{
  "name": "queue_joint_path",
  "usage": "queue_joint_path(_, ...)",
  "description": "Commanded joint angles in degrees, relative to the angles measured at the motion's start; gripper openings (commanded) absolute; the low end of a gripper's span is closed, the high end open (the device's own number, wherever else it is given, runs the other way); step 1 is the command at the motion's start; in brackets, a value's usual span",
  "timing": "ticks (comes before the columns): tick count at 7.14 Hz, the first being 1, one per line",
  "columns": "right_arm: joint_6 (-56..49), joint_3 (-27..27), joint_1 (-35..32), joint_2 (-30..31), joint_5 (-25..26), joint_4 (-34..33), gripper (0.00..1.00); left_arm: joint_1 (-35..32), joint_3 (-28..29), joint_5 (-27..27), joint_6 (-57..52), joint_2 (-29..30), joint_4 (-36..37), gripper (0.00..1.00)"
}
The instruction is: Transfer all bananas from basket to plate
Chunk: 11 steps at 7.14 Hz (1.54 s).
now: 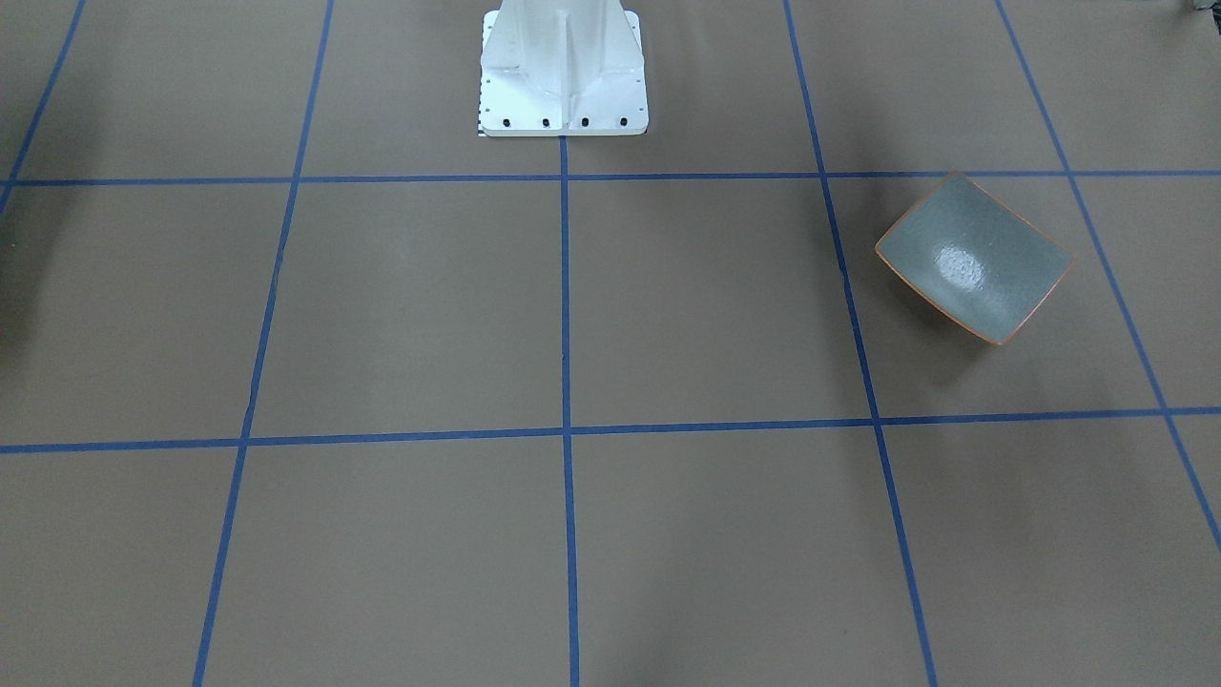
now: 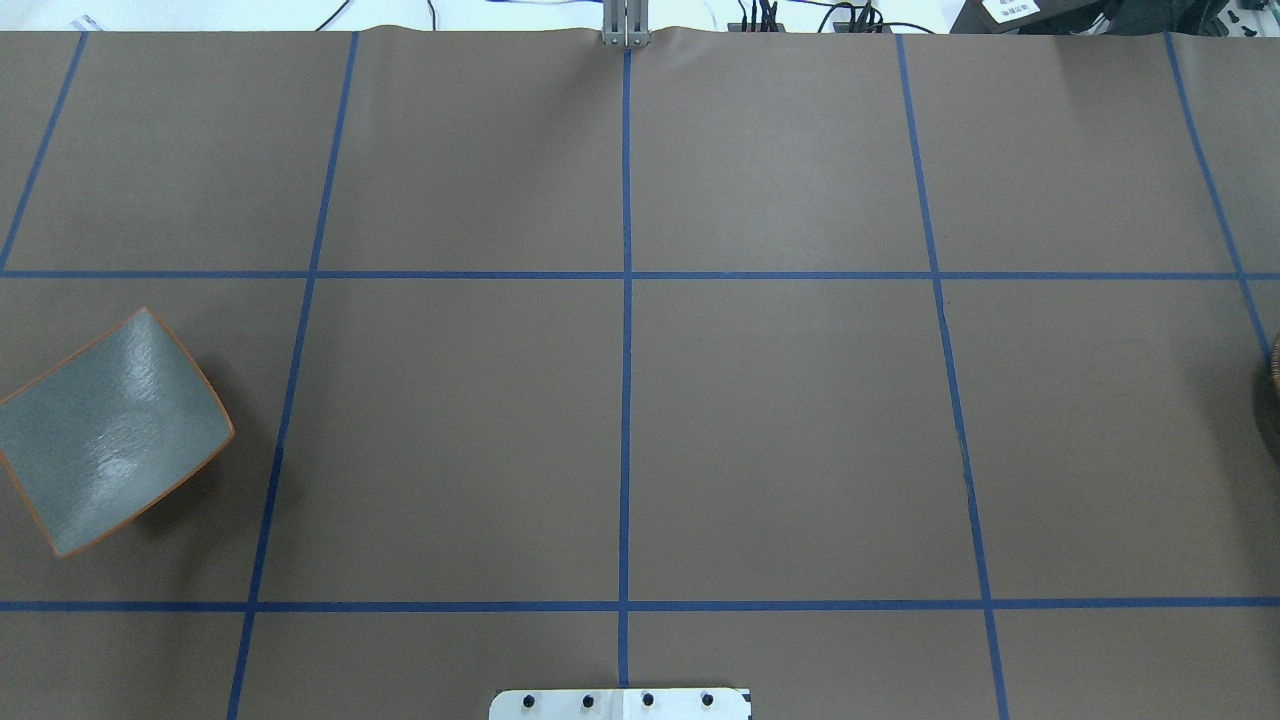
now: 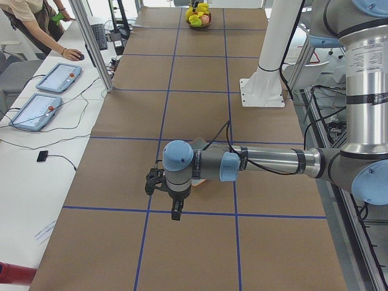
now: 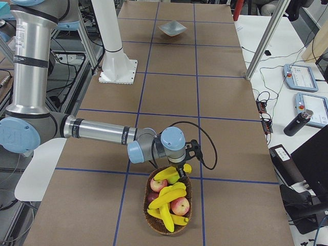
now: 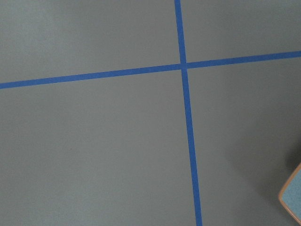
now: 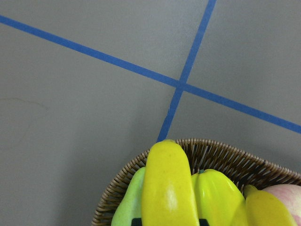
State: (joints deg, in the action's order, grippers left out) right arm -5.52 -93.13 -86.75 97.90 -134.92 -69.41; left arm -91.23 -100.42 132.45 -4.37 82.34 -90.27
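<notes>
The right gripper (image 4: 180, 168) hung over the far end of the wicker basket (image 4: 148, 218), low among the bananas (image 4: 165, 199). All but one of these lay in that basket with pink-red apples (image 4: 179, 206) and a green fruit (image 6: 126, 209). In the right wrist view one banana (image 6: 167, 183) jutted across the woven edge. The jaws had hold of it. The plate (image 1: 973, 260) sat at the other end of the table (image 1: 668, 315), well apart from the basket. The left gripper (image 3: 176, 209) hovered just beside it, pointing down, and its opening was unreadable.
</notes>
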Motion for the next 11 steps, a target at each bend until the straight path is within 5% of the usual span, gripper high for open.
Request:
queue_joint_path(1, 0.9, -7.1, -1.4, -4.3, 0.2, -10.2, 0.0, 0.0, -0.4, 0.0, 0.0, 0.4, 0.1, 1.0)
queue_joint_path(4, 18.3, -7.4, 0.3, -13.7, 0.1, -9.9, 0.0, 0.0, -0.6, 0.5, 0.1, 0.7, -7.5, 1.0)
queue_joint_path(8, 44.1, -8.8, 9.1, -24.7, 0.4, -5.8, 0.0, 0.0, 0.5, 0.4, 0.1, 2.5, -35.5, 1.0)
queue_joint_path(11, 72.2, -8.6, 23.4, -29.3, 8.2, 12.1, 0.0, 0.0, 1.4, 0.5, -0.1, 2.1, -39.4, 1.0)
